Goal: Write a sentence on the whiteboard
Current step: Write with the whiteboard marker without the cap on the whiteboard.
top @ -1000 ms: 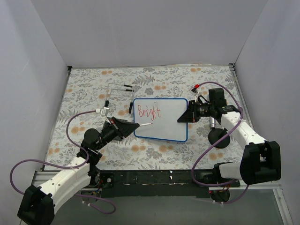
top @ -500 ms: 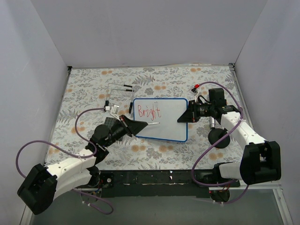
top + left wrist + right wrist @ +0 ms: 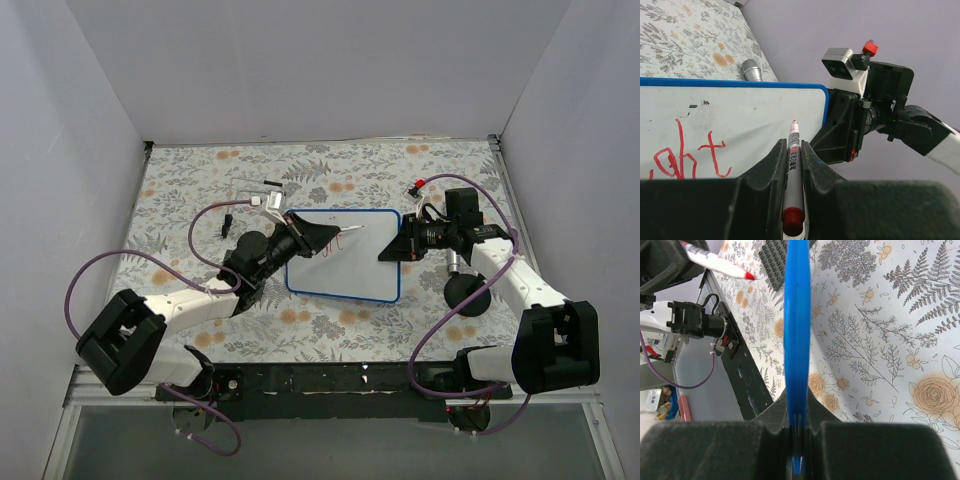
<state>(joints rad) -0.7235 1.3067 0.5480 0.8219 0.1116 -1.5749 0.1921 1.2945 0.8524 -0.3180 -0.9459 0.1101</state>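
Held above the floral-covered table [image 3: 330, 170] between the two arms, the whiteboard [image 3: 350, 275] is pictured with its right edge clamped in the right gripper [image 3: 398, 248]. The jaws are seen closed on the thin blue rim in the edge-on right wrist view. The left gripper [image 3: 325, 238] is reached over the board's upper left part and is clenched on a red-capped marker [image 3: 792, 170], whose tip is pointed at bare white just right of the last letter. The sentence [image 3: 690, 157] is judged to be only begun, with one word down and the next about to be started. The tip is expected to be lowered onto the clear surface beyond the "t" while the board is kept braced. Room left on that line looks short. Whether the tip is touching the board cannot be told from any view. From above, most of the red lettering is covered by the left gripper, and in the left wrist view only "ght" is shown, the rest being cut off at the frame edge. A dark studded plate [image 3: 772, 260] is glimpsed only in part beyond the rim.
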